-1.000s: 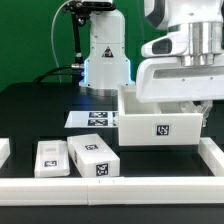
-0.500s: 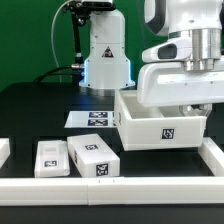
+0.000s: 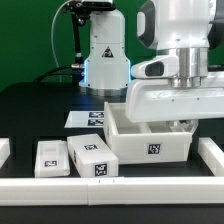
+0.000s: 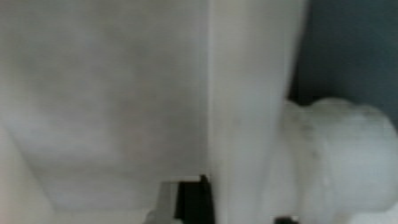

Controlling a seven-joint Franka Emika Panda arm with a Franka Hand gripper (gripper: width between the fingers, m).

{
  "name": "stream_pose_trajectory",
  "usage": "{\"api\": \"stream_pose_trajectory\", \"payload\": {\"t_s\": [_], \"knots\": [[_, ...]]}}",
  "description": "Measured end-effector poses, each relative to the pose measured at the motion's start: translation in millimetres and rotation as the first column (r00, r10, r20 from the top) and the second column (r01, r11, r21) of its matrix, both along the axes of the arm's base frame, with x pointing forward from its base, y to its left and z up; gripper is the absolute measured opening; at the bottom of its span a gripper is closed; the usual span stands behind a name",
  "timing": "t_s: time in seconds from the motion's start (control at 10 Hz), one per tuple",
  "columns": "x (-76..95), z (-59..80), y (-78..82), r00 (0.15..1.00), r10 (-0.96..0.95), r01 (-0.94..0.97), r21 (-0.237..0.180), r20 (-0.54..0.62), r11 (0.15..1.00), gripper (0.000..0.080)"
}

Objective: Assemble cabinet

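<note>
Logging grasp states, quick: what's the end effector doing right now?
End effector: closed on the cabinet wall, fingertips mostly hidden inside it.

A robotics lab bench: a black worktop point(image 3: 40, 110) edged by a white rail point(image 3: 100, 186), with a plain green backdrop point(image 3: 30, 40). Printed square tags mark the cabinet point(image 3: 130, 148) at the gripper point(image 3: 180, 122), the marker board point(image 3: 88, 118) behind it and the small blocks point(image 3: 92, 157) alongside.

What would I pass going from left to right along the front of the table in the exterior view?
first small white block → second small white block → cabinet
</note>
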State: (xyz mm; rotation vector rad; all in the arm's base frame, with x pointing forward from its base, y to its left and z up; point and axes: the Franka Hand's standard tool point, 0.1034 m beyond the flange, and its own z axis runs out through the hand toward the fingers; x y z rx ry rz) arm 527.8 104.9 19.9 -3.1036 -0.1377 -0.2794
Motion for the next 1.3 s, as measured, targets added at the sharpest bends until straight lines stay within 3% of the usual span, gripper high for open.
{"api": "stream_pose_trajectory", "payload": {"t_s": [0.5,0.6,0.8,0.9,1.0,1.1,1.2,1.3], "knots": [[-0.7,-0.4,-1.1,1.0,0.0,0.0,0.0,0.01,1.0,0.003],[-1.6,1.5,-1.6,1.0,0.008,-0.008,-0.002,0.002,1.0,0.0194],[-2.5,25.1,-2.7,0.999,0.027,-0.027,-0.002,-0.017,1.0,0.0537],[-2.3,43.6,-4.7,0.999,0.034,-0.034,-0.001,-0.025,0.999,0.0537],[0.0,62.0,-13.8,0.999,0.046,-0.046,-0.001,-0.024,0.999,0.0709],[6.6,69.5,-22.5,0.998,0.062,-0.062,-0.002,-0.015,0.998,0.0709],[15.2,70.6,-32.8,0.998,0.063,-0.063,-0.003,-0.005,0.998,0.0783],[12.6,68.3,-29.4,0.998,0.057,-0.057,-0.001,-0.009,0.998,0.0795]]}}
